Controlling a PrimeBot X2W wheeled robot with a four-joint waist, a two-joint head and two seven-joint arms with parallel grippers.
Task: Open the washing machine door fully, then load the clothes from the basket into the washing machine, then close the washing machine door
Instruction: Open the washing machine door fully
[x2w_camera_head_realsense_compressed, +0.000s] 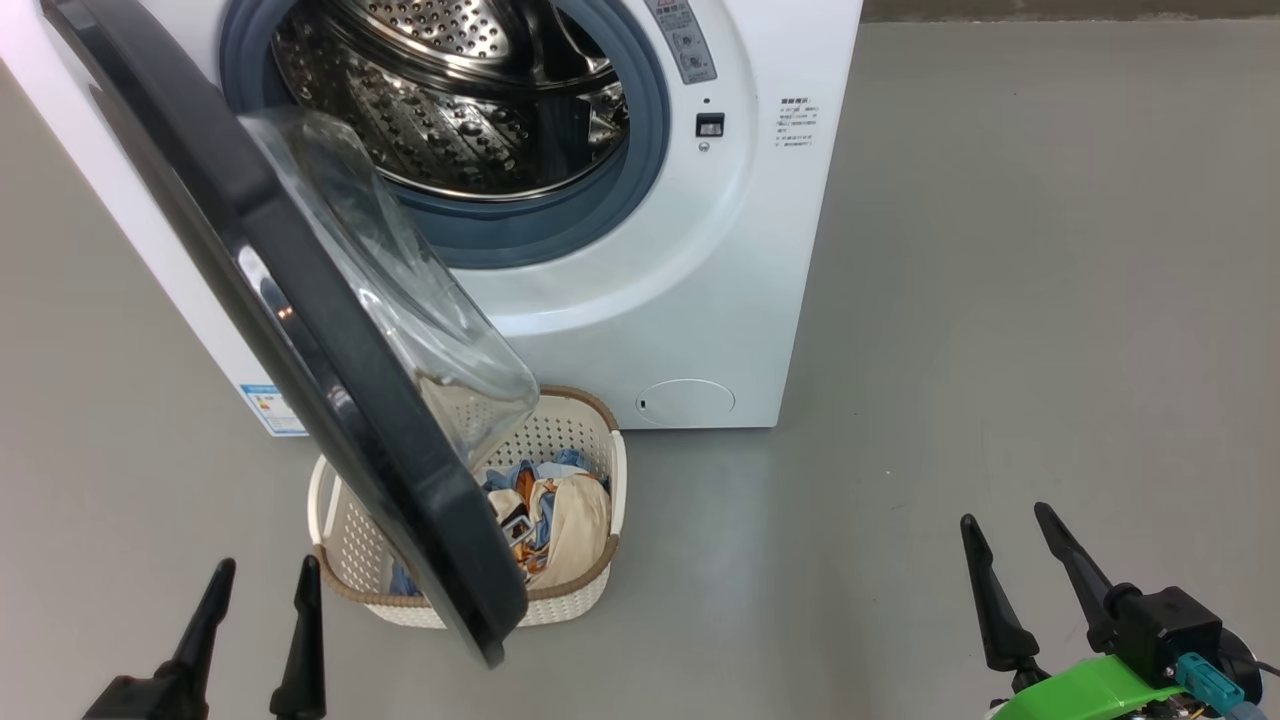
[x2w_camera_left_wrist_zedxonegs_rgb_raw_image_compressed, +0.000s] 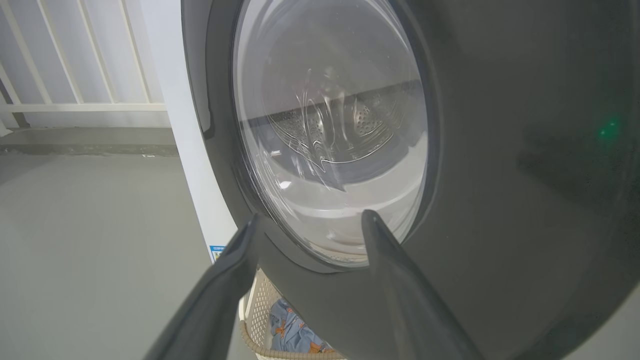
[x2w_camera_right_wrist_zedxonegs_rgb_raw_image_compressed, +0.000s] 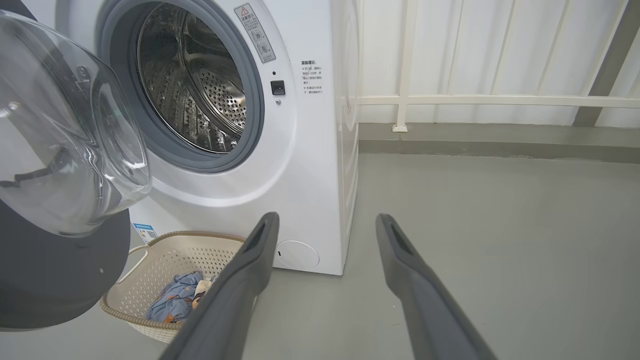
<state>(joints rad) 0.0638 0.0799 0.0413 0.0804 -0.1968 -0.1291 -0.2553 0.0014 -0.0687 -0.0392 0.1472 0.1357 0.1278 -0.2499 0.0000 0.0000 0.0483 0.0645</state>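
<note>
The left gripper (x2w_camera_head_realsense_compressed: 267, 580) at the lower left of the head view has two long black fingers (x2w_camera_head_realsense_compressed: 303, 640), thin and pointed like spikes; the right gripper (x2w_camera_head_realsense_compressed: 1005, 530) at the lower right has the same; behind it sit a black boxy block (x2w_camera_head_realsense_compressed: 1165, 620), a bright green curved cover (x2w_camera_head_realsense_compressed: 1090, 690) and a small blue-green plug (x2w_camera_head_realsense_compressed: 1198, 672); in the wrist views the fingers look dark grey and smooth, with a long dent near each tip.

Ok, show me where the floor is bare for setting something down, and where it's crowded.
Bare: floor right of the washing machine, ahead of the right fingers; also left of the door. Crowded: the door overhangs the basket at the machine's foot.
</note>
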